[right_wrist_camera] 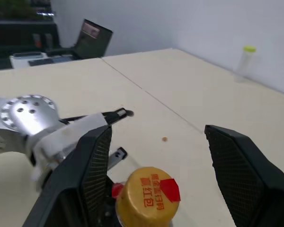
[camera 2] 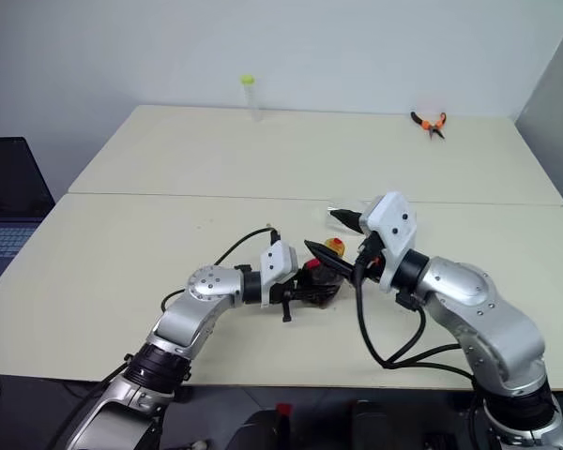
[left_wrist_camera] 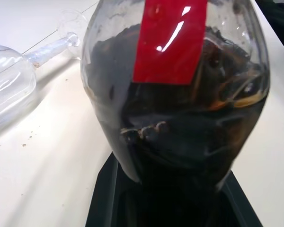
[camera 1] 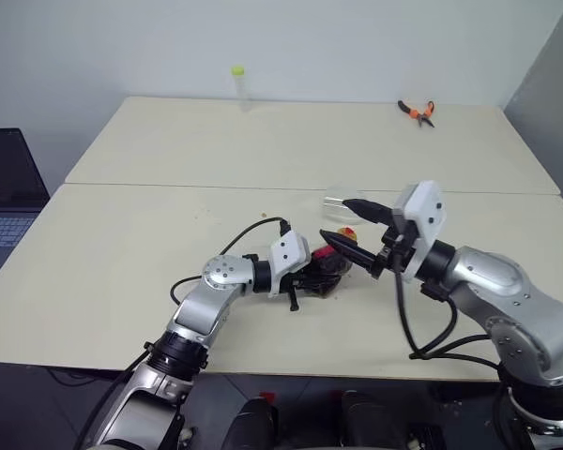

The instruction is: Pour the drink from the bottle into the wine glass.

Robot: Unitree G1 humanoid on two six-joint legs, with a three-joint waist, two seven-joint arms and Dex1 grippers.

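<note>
Nearest the robot, the left pincer (camera 1: pixel 311 274) is clamped on the bottle (camera 1: pixel 327 266), holding it low over the cream surface (camera 1: pixel 169 225) with the body pressed between its black fingers (left_wrist_camera: pixel 109 189). In the left wrist view the drink (left_wrist_camera: pixel 180 142) fills the bulbous body, dark and almost black, under the red label (left_wrist_camera: pixel 170 42). The firm low hold looks meant to steady the bottle so the cap can be worked by the other arm.

Just beyond, the right pincer (right_wrist_camera: pixel 156 156) stands wide, one finger on each side of the yellow cap (right_wrist_camera: pixel 146 196) without pressing it. That spacing suggests it is either lining up to take the cap or has let go of it; from these pictures I cannot tell which. The cap is on the neck, so pouring has not begun.

Close behind the bottle lies the wine glass (left_wrist_camera: pixel 9 82), on its side on the surface, its stem (left_wrist_camera: pixel 52 46) and foot pointing away from the bowl. In the head views it shows as a faint clear shape (camera 1: pixel 342 200) near the right pincer's upper finger. Lying flat, it cannot take any liquid and would have to be stood up first.

Far back, a thin clear tube (camera 1: pixel 238 82) with a yellow-green cap stands near the wall, and orange-handled pliers (camera 1: pixel 418 112) lie at the far right, both well apart from the work. A laptop (camera 1: pixel 5 202) sits off the left edge
</note>
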